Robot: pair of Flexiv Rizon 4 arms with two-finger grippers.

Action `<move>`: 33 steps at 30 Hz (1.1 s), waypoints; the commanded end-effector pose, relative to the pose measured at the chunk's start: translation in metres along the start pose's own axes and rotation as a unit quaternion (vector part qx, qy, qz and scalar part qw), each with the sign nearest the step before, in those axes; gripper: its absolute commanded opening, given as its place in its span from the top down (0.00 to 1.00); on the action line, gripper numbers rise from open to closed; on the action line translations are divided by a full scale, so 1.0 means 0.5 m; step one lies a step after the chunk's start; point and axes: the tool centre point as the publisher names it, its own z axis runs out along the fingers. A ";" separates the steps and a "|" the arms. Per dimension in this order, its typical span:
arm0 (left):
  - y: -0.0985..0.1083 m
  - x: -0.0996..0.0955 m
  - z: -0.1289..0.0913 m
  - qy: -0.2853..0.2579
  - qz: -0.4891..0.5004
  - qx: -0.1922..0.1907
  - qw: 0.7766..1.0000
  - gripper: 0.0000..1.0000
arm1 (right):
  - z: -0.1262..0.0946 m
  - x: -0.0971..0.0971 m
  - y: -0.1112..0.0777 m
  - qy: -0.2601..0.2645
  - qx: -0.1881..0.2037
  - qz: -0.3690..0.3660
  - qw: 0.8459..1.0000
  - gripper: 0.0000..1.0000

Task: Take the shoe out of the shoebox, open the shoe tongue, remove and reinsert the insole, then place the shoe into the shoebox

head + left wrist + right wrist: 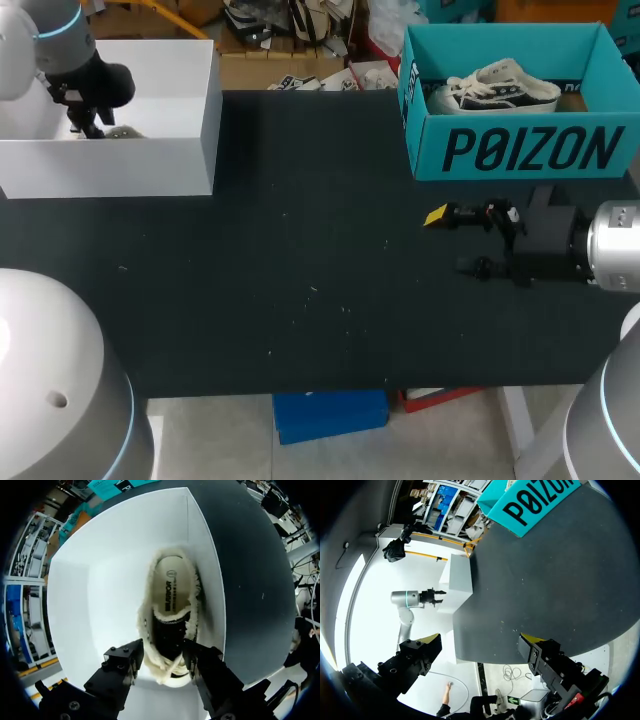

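Left wrist view: the shoe lies lengthwise, heel at twelve o'clock from the left gripper, toe end between its spread fingers; right gripper gapes empty.

1. The worktop is looking matt black and faintly speckled.
2. The white box is showing smooth, matt card walls.
3. The shoe is showing fleecy cream trim; its insole is looking smooth.
4. The teal box is looking like matt card.

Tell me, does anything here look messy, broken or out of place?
Nothing is damaged or spilled. The fleece-lined shoe lies close along one wall of the white box, not centred, and pale specks dot the dark table.
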 end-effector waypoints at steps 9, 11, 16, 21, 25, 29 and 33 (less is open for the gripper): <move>-0.010 -0.001 -0.086 -0.021 0.001 -0.006 1.000 0.57 | 0.001 0.001 0.000 0.000 0.000 0.000 1.000 0.00; -0.018 0.003 -0.109 -0.022 -0.001 -0.006 1.000 0.57 | 0.001 0.001 0.000 0.000 0.000 0.000 1.000 0.00; -0.039 0.012 -0.149 -0.015 -0.014 0.005 1.000 0.57 | 0.001 0.001 0.000 0.000 0.000 0.000 1.000 0.00; -0.059 0.001 -0.170 0.008 -0.024 0.019 0.999 0.55 | 0.001 0.001 0.000 0.000 0.000 0.000 1.000 0.00; -0.094 0.002 -0.190 0.012 -0.021 0.021 0.999 0.52 | 0.001 0.001 0.000 0.000 0.000 0.000 1.000 0.00; -0.147 0.005 -0.214 0.030 -0.019 0.036 0.999 0.21 | 0.001 0.001 0.000 0.000 0.000 0.000 1.000 0.00; -0.196 0.013 -0.228 0.043 -0.012 0.039 0.998 0.00 | 0.001 0.001 0.000 0.000 0.000 0.000 1.000 0.00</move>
